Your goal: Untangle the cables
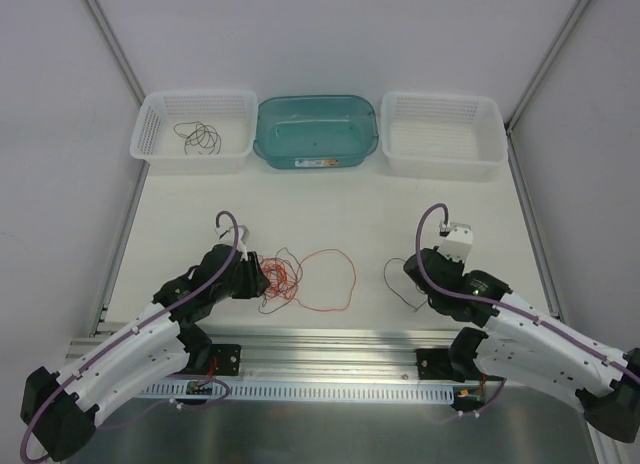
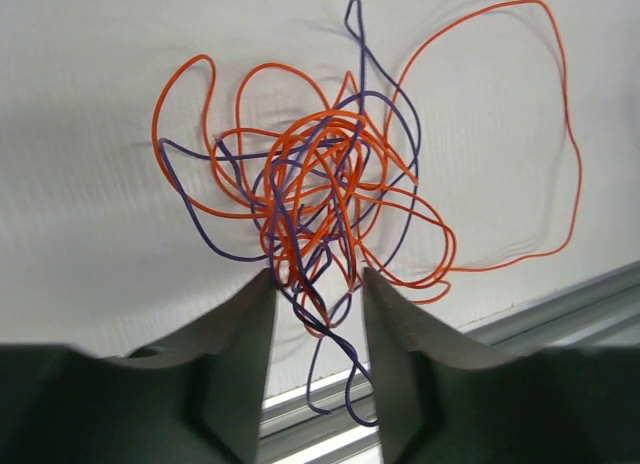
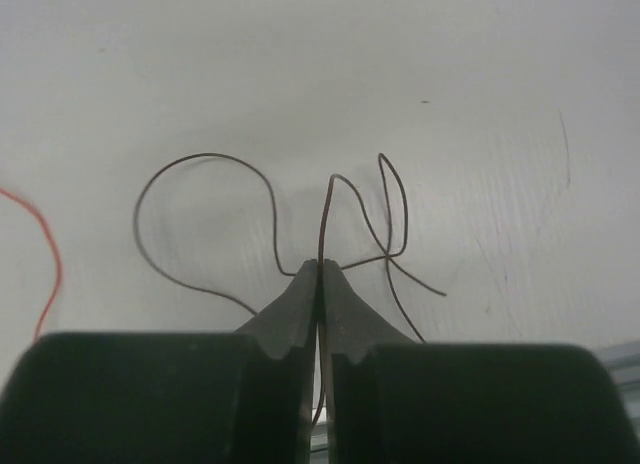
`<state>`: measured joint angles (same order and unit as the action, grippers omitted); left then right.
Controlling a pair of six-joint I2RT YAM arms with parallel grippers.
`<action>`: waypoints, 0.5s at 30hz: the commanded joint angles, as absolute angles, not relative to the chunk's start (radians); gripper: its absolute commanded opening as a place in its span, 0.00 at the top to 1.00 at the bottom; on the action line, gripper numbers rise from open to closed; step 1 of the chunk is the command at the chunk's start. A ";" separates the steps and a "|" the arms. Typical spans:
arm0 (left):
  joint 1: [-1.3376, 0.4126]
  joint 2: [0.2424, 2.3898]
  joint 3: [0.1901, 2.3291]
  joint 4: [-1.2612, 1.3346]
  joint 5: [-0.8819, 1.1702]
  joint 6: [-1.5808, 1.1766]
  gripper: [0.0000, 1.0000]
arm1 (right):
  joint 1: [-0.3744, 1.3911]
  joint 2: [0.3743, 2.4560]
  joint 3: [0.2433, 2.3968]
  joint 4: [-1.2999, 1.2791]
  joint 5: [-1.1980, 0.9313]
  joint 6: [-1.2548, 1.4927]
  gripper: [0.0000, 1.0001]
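Sorting is running partway: one cable [image 1: 200,136] is lying in a basket [image 1: 195,96], right claw [image 3: 320,264] is clamping a dark wire [image 3: 205,155]. Left claw [image 2: 316,274] is gaping astride the knotted tangle [image 2: 320,174].

Orange-and-purple tangle [image 2: 310,174] lies bunched; dark wire [image 3: 205,156] loops loosely, well apart.

We can read no text, brand, number or sign in any of these views; the only marking we find is a small pale label [image 1: 316,162] with an orange spot on the front wall of the teal plastic tub [image 1: 272,144], its print too small to make out.
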<state>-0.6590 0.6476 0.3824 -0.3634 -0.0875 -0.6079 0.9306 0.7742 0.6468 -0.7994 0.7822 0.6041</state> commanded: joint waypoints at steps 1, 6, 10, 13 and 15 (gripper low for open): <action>-0.650 0.638 0.445 -0.368 -0.020 -0.592 0.56 | 0.867 0.791 0.600 -0.874 0.787 0.727 0.94; -0.650 0.630 0.492 -0.391 0.008 -0.577 0.34 | 0.746 0.856 0.542 -0.819 0.723 0.718 0.82; -0.652 0.626 0.561 -0.443 0.047 -0.542 0.25 | 0.652 0.914 0.514 -0.752 0.644 0.678 0.69; -0.652 0.617 0.615 -0.482 0.066 -0.519 0.17 | 0.609 0.951 0.505 -0.724 0.618 0.670 0.58; -0.652 0.609 0.640 -0.498 0.071 -0.512 0.13 | 0.598 0.965 0.505 -0.716 0.615 0.670 0.53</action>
<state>-0.6590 0.6289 0.5766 -0.4534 0.0307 -0.5541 0.6144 0.9516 0.5056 -0.7559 0.6472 0.6674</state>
